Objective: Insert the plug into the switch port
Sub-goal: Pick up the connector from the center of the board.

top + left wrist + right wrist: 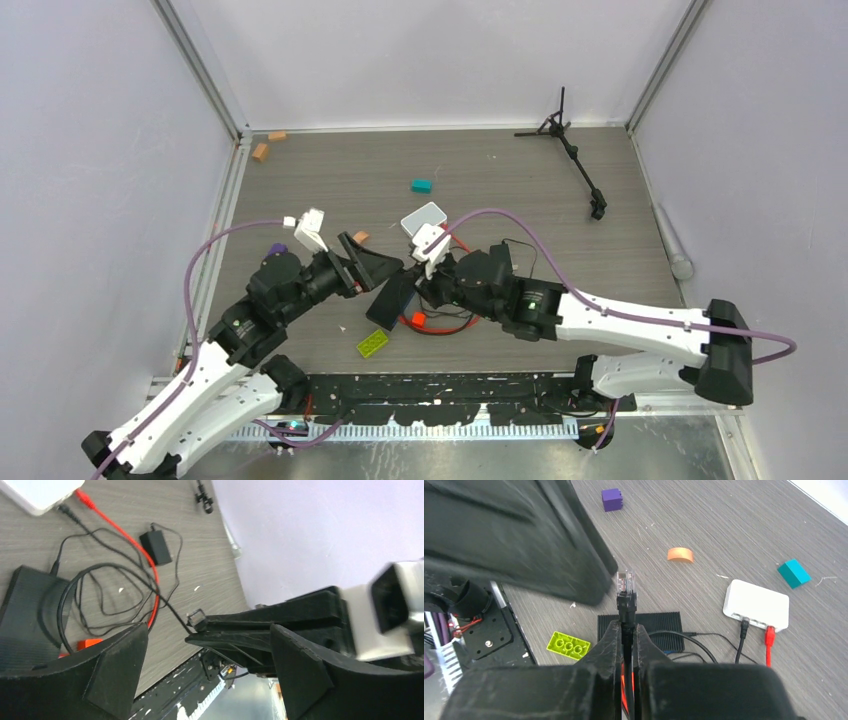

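Grey wood-grain counter (500, 165), pale walls (430, 60). Plug (625, 582): clear tip, dark boot, upright, pinched in right tool (626, 626) above counter, apart from white switch (756, 602). Left tool (209, 645) spread wide.

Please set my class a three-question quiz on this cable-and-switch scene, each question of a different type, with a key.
1. Multiple choice: which gripper is shut on the plug? A) the left one B) the right one C) neither
2. True or false: a black connector and a red connector already sit in the white switch.
3. Fill in: the left gripper is ____ (open or shut).

Key: 1 B, the right gripper; 2 true; 3 open.
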`<action>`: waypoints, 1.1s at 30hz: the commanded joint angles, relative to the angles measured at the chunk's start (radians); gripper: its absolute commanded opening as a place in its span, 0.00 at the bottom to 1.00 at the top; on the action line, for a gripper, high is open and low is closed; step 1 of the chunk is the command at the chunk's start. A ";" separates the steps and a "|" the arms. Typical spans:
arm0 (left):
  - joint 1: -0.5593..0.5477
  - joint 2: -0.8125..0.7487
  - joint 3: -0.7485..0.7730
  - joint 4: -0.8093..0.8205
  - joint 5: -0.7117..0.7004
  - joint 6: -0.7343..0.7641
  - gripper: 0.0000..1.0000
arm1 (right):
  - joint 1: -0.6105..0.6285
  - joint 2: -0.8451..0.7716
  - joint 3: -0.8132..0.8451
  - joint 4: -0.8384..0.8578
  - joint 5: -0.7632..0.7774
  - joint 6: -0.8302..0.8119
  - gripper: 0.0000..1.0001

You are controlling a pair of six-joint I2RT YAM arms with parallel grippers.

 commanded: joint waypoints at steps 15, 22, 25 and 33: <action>-0.003 -0.083 0.080 0.348 0.595 0.608 0.96 | -0.005 -0.402 0.105 -0.399 -0.555 0.104 0.00; -0.004 -0.091 0.042 0.461 0.863 0.921 0.97 | -0.005 -0.398 0.158 -0.443 -0.670 0.099 0.01; -0.008 -0.073 0.045 0.464 0.943 1.000 0.95 | -0.005 -0.384 0.168 -0.450 -0.674 0.094 0.00; -0.082 -0.003 0.054 0.502 0.961 1.036 0.79 | -0.004 -0.349 0.175 -0.420 -0.657 0.093 0.01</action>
